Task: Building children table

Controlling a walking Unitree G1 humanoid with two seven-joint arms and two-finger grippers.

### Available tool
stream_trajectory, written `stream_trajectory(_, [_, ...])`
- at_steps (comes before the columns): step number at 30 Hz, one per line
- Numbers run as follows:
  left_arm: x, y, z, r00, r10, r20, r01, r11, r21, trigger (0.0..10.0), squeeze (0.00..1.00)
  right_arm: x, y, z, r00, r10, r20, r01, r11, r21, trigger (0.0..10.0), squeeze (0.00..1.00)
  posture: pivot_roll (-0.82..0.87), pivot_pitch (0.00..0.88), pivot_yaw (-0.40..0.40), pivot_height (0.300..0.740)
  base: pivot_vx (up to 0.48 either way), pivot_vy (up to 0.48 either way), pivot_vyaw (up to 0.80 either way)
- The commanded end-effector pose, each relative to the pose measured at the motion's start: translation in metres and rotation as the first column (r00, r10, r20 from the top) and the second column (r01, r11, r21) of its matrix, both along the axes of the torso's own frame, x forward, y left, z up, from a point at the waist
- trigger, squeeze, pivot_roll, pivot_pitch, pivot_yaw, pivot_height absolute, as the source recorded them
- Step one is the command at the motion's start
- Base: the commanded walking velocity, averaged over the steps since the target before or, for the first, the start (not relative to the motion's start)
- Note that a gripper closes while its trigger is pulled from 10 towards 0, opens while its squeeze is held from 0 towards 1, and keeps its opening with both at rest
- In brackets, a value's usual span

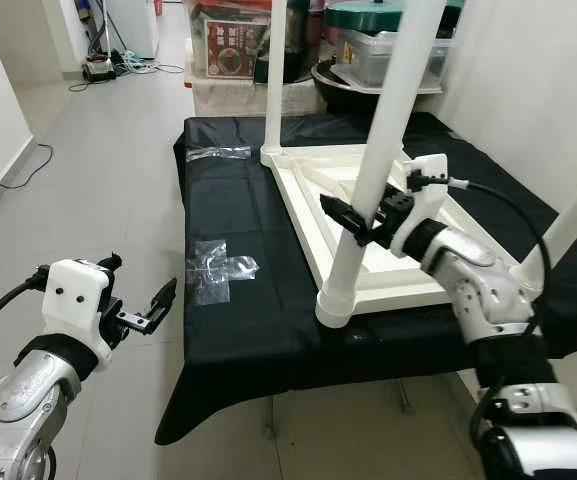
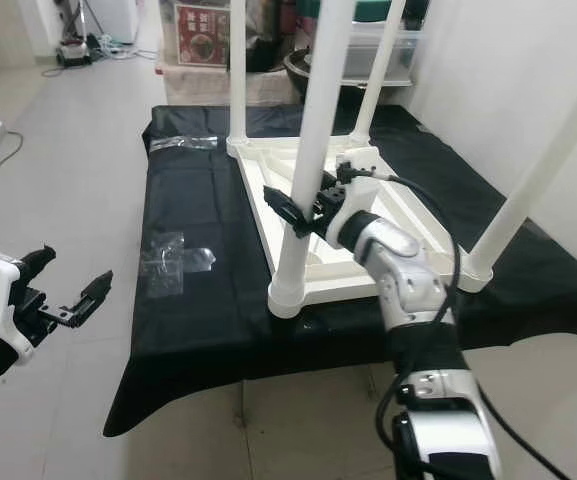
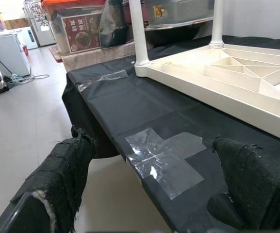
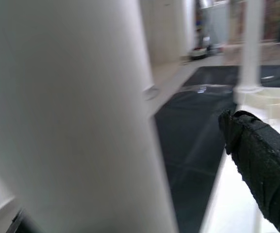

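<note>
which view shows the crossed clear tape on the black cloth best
The left wrist view: the crossed clear tape lies close and sharp between the left gripper fingers, near the black cloth edge. Both eye views show it smaller, glinting left of the upturned white table. The right wrist view faces a table leg.

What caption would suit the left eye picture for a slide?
Right tool stands open around a white leg of the upturned children's table on black cloth; left tool hovers open.

Probably a home storeroom: tiled floor, stacked storage bins.
</note>
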State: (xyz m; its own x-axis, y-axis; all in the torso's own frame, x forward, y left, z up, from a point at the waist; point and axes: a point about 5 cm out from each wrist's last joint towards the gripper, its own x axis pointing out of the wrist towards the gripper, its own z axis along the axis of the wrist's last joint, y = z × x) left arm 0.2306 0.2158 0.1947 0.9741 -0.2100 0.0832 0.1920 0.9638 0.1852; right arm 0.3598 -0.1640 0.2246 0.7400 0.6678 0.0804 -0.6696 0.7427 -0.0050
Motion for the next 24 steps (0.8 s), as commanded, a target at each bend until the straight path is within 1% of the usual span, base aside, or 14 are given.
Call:
stream_trajectory(1, [0.000, -0.002, -0.001, 1.000, -0.016, -0.005, 0.016, 1.000, 0.013, 10.0, 0.00, 0.002, -0.002, 0.003, 0.997, 0.078, 0.011, -0.078, 0.997, -0.010, 10.0, 0.00, 0.12, 0.000, -0.074, 0.740, 0.000, 0.000, 0.00])
stream_trajectory(3, [0.000, -0.002, -0.001, 1.000, -0.017, -0.005, 0.017, 1.000, 0.013, 10.0, 0.00, 0.004, -0.004, 0.001, 0.995, 0.101, 0.001, -0.101, 0.995, -0.026, 10.0, 0.00, 0.12, 0.000, -0.075, 0.740, 0.000, 0.000, 0.00])
stream_trajectory(4, [0.000, -0.001, -0.001, 1.000, -0.016, -0.006, 0.016, 1.000, 0.013, 10.0, 0.00, 0.006, -0.006, -0.002, 0.993, 0.119, -0.004, -0.119, 0.992, -0.051, 9.1, 0.00, 0.12, 0.000, -0.077, 0.740, 0.000, 0.000, 0.00])
stream_trajectory(5, [0.000, -0.001, -0.001, 1.000, -0.016, -0.006, 0.016, 1.000, 0.014, 10.0, 0.00, 0.008, -0.008, -0.004, 0.991, 0.133, -0.007, -0.133, 0.989, -0.067, 9.1, 0.00, 0.12, 0.000, -0.077, 0.740, 0.000, 0.000, 0.00])
stream_trajectory(6, [0.000, -0.001, -0.001, 1.000, -0.016, -0.006, 0.016, 1.000, 0.015, 10.0, 0.00, 0.010, -0.011, -0.006, 0.990, 0.138, -0.020, -0.139, 0.987, -0.075, 6.9, 0.00, 0.12, 0.000, -0.079, 0.740, 0.000, 0.000, 0.00])
stream_trajectory(9, [0.000, -0.001, -0.001, 1.000, -0.016, -0.006, 0.016, 1.000, 0.015, 10.0, 0.00, 0.011, -0.012, -0.008, 0.990, 0.139, -0.027, -0.141, 0.987, -0.078, 6.9, 0.00, 0.12, 0.000, -0.079, 0.740, 0.000, 0.000, 0.00])
stream_trajectory(10, [0.000, -0.001, -0.001, 1.000, -0.017, -0.006, 0.017, 1.000, 0.014, 10.0, 0.00, 0.014, -0.014, -0.008, 0.992, 0.122, -0.031, -0.124, 0.990, -0.062, 3.8, 0.00, 0.12, 0.000, -0.080, 0.740, 0.000, 0.000, 0.00])
stream_trajectory(11, [0.000, -0.001, -0.001, 1.000, -0.018, -0.005, 0.018, 1.000, 0.013, 10.0, 0.00, 0.016, -0.015, -0.008, 0.994, 0.106, -0.031, -0.108, 0.993, -0.051, 3.1, 0.00, 0.12, 0.000, -0.080, 0.740, 0.000, 0.000, 0.00])
stream_trajectory(12, [0.000, -0.001, -0.001, 1.000, -0.018, -0.005, 0.018, 1.000, 0.013, 10.0, 0.00, 0.016, -0.015, -0.008, 0.994, 0.106, -0.031, -0.108, 0.993, -0.051, 3.1, 0.00, 0.12, 0.000, -0.080, 0.740, 0.000, 0.000, 0.00])
stream_trajectory(13, [0.000, -0.002, -0.001, 1.000, -0.018, -0.004, 0.018, 1.000, 0.012, 10.0, 0.00, 0.017, -0.015, -0.007, 0.994, 0.109, -0.025, -0.110, 0.993, -0.037, 0.0, 0.00, 0.12, 0.000, -0.080, 0.740, 0.000, 0.000, 0.00])
stream_trajectory(15, [0.000, -0.002, -0.001, 1.000, -0.020, -0.003, 0.020, 1.000, 0.012, 10.0, 0.00, 0.018, -0.016, -0.007, 0.993, 0.120, -0.018, -0.121, 0.993, -0.015, 0.0, 0.00, 0.12, 0.000, -0.082, 0.740, 0.000, 0.000, 0.00])
stream_trajectory(19, [0.000, -0.002, -0.001, 1.000, -0.023, -0.001, 0.023, 1.000, 0.012, 10.0, 0.00, 0.017, -0.019, -0.010, 0.991, 0.135, -0.024, -0.135, 0.991, -0.002, 0.0, 0.00, 0.13, 0.000, -0.083, 0.740, 0.000, 0.000, 0.00])
stream_trajectory(23, [0.000, -0.003, -0.001, 1.000, -0.029, -0.001, 0.029, 0.999, 0.012, 10.0, 0.00, 0.018, -0.026, -0.017, 0.992, 0.113, -0.047, -0.114, 0.993, -0.007, 0.0, 0.00, 0.12, 0.000, -0.083, 0.740, 0.000, 0.000, 0.00])
stream_trajectory(24, [-0.001, -0.003, -0.001, 1.000, -0.030, -0.001, 0.030, 0.999, 0.011, 10.0, 0.00, 0.019, -0.027, -0.019, 0.995, 0.085, -0.056, -0.086, 0.996, -0.016, 0.0, 0.00, 0.12, 0.000, -0.084, 0.740, 0.000, 0.000, 0.00])
